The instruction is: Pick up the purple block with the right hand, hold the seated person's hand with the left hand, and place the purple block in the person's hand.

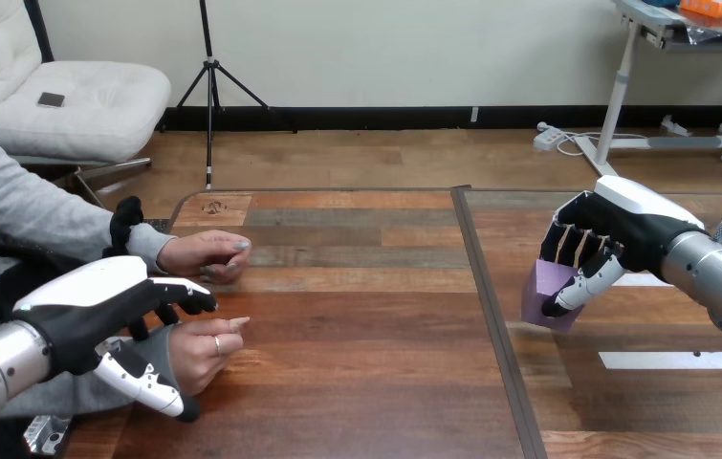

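The right hand [624, 231] is clamped on the block [548, 295] near the table's [366, 382] right edge. The person's hand [206, 346], close to the left hand [98, 311], lies well apart at the left edge, so I think the block must travel left.

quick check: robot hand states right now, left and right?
Left robot hand: open, near the person's nearer hand.
Right robot hand: closed, holding the purple block.
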